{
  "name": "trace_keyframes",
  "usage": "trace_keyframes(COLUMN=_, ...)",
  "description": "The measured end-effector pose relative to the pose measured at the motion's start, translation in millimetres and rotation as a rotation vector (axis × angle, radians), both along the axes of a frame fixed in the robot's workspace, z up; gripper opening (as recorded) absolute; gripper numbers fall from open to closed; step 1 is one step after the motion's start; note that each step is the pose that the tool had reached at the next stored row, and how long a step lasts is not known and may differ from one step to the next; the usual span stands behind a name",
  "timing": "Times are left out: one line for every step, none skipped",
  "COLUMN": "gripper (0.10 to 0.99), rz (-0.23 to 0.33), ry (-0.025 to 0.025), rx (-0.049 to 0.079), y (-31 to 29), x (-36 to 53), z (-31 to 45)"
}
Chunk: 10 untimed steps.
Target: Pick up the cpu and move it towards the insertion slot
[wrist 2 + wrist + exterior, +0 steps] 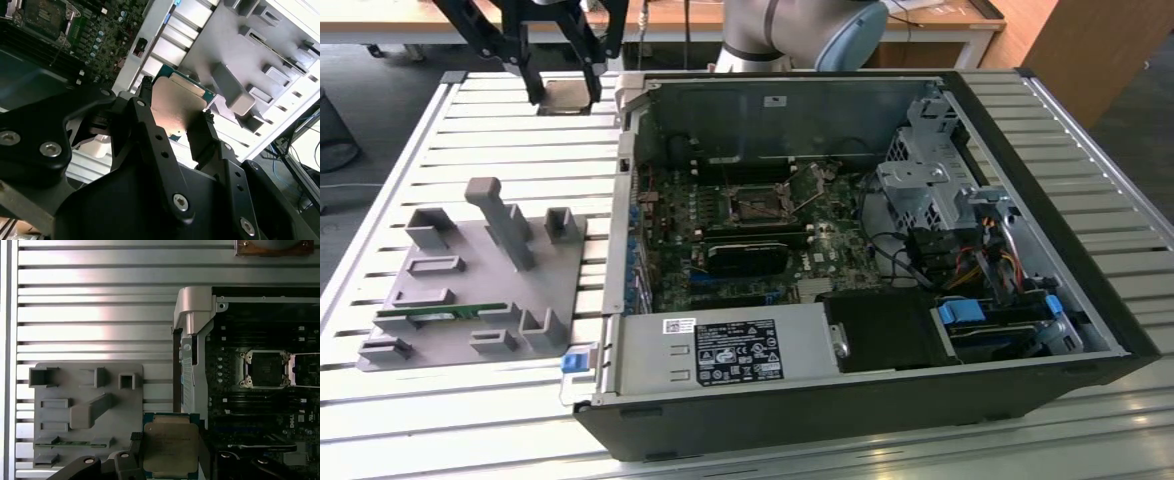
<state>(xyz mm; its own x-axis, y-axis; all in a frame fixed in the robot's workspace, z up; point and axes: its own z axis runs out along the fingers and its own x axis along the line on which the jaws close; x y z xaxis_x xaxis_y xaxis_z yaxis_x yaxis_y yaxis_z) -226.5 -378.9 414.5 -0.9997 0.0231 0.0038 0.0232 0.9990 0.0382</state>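
Gripper (175,112) was clamped on the cpu (177,107), lifted above the slatted table (90,315), carry step underway; reaching the insertion slot (266,369) called for travel over the case.

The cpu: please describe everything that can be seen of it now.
The cpu is a flat square chip with a dull silvery metal top and a green rim. The end effector holds it by two opposite edges between black fingers, lifted off the slatted table. In both wrist views its metal face is toward the camera. In the first wrist view it appears between the grey fixture plate and the open computer case, apart from the insertion slot.
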Motion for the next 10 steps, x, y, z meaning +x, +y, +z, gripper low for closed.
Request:
trace_keyframes(gripper=0.529, rz=0.000, ry=0.0000, rx=0.000, y=0.2, x=1.4, z=0.0)
trace_keyframes(gripper=0.529, rz=0.000, ry=0.0000, rx=0.000, y=0.5, x=2.9, z=0.0)
trace_keyframes(gripper=0.529, rz=0.000, ry=0.0000, rx=0.000, y=0.8, x=4.5, z=0.0)
trace_keyframes(gripper=0.529, rz=0.000, ry=0.0000, rx=0.000, y=1.1, x=6.0, z=0.0)
trace_keyframes(gripper=0.529, rz=0.000, ry=0.0000, rx=0.000, y=1.4, x=7.5, z=0.0)
trace_keyframes(gripper=0.529, rz=0.000, ry=-0.0001, rx=0.000, y=1.7, x=9.1, z=0.0)
trace_keyframes(gripper=0.529, rz=0.000, ry=0.0000, rx=0.000, y=2.0, x=10.7, z=0.0)
trace_keyframes(gripper=0.529, rz=0.000, ry=-0.0001, rx=0.000, y=2.3, x=12.2, z=-0.1)
trace_keyframes(gripper=0.529, rz=0.000, ry=0.0000, rx=0.000, y=2.6, x=13.8, z=0.0)
trace_keyframes(gripper=0.529, rz=0.000, ry=0.0000, rx=0.000, y=3.0, x=15.3, z=0.0)
